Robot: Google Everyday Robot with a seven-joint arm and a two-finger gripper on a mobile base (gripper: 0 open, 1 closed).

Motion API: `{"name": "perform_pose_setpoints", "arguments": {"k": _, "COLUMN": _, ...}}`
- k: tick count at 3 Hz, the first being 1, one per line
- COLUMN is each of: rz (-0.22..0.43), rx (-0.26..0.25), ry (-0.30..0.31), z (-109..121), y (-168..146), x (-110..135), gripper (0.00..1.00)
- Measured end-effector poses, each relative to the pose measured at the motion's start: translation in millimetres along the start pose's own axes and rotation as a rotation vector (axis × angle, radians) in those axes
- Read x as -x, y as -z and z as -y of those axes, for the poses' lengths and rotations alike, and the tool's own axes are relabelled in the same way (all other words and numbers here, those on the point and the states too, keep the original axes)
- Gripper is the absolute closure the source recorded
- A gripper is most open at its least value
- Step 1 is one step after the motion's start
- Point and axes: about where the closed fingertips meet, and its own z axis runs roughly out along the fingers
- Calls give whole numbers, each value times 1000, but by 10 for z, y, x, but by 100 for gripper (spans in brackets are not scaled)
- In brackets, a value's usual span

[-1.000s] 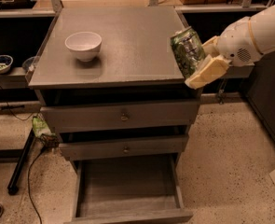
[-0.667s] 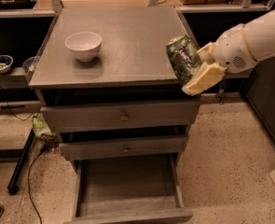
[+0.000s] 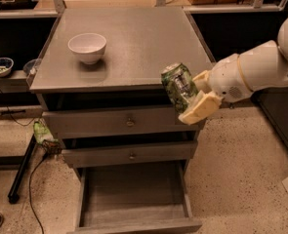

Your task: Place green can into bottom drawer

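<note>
The green can (image 3: 178,87), shiny with a green-and-silver label, is held tilted in my gripper (image 3: 191,97), which is shut on it. The gripper comes in from the right on a white arm (image 3: 253,72). The can hangs in front of the cabinet's right front corner, at the level of the top drawer. The bottom drawer (image 3: 133,199) is pulled out below and to the left of the can; its bare grey floor shows and nothing lies in it.
A white bowl (image 3: 87,47) stands on the grey cabinet top (image 3: 133,38) at the left. The two upper drawers with round knobs (image 3: 129,123) are slightly ajar. A black cable and stand leg (image 3: 21,172) lie on the speckled floor at left.
The gripper with the can has moved left and down, from beside the cabinet's right top edge to in front of its top drawer.
</note>
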Motion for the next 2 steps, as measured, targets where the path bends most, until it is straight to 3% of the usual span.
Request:
{"name": "perform_pose_setpoints", "arguments": {"k": 1, "rz": 20, "rx": 60, "ry": -47, "z": -254, "y": -248, "x": -118, "gripper": 100}}
{"name": "perform_pose_setpoints", "arguments": {"k": 2, "rz": 21, "rx": 60, "ry": -47, "z": -255, "y": -249, "x": -119, "gripper": 100}}
